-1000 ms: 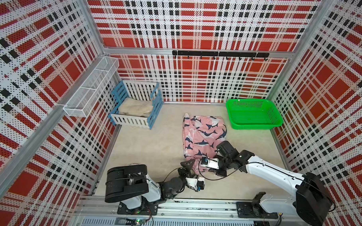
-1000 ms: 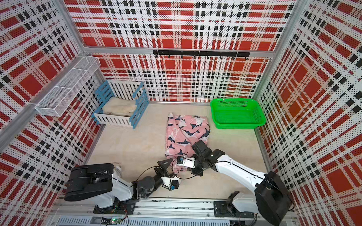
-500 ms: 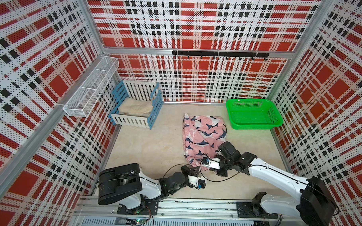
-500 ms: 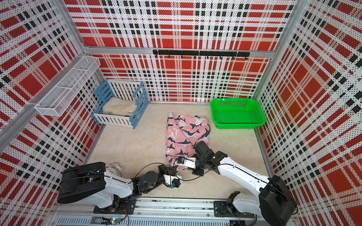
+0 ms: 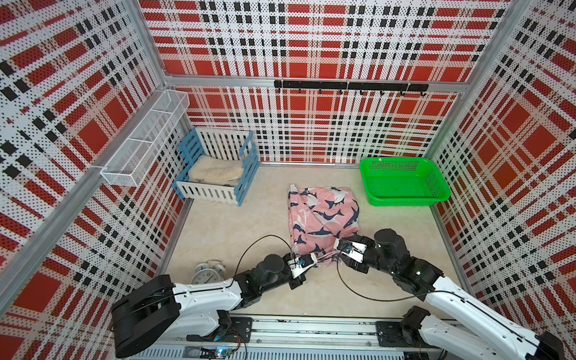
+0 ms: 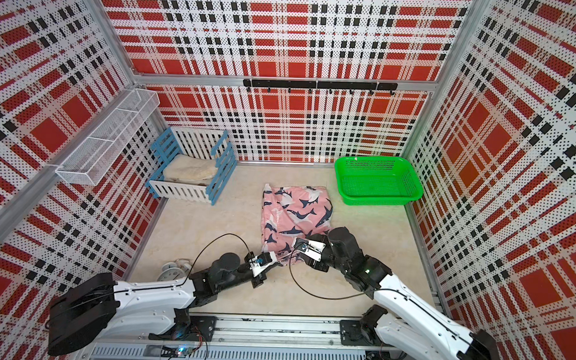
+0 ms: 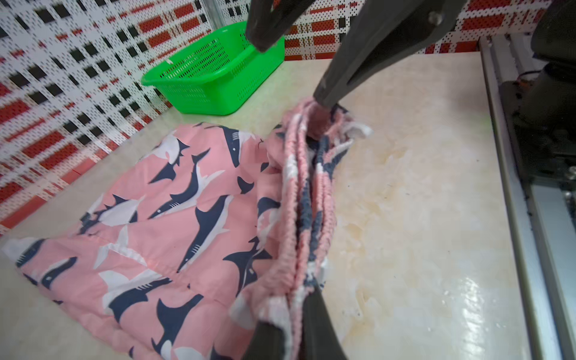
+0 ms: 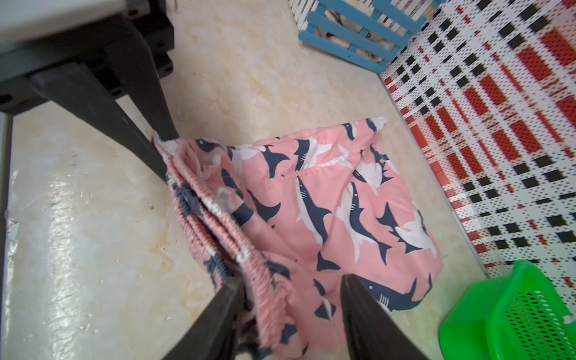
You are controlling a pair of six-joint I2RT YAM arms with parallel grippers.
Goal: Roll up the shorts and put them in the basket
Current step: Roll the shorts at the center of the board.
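Left gripper [image 7: 293, 311] fingers pinch the shorts [image 5: 321, 215] by the waistband [image 7: 299, 202]. Right gripper [image 8: 291, 279] fingers are spread around that band, one maybe touching it. Left arm [image 5: 210, 293] reaches in low from 7 o'clock, right arm [image 5: 457, 292] from 4. The shorts lie mid table [image 5: 232, 225], waistband end at 6.

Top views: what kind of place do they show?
Probably a robot test cell: perforated plaid walls enclose the table, two arms sit on a rail, and props include shorts and a green basket.
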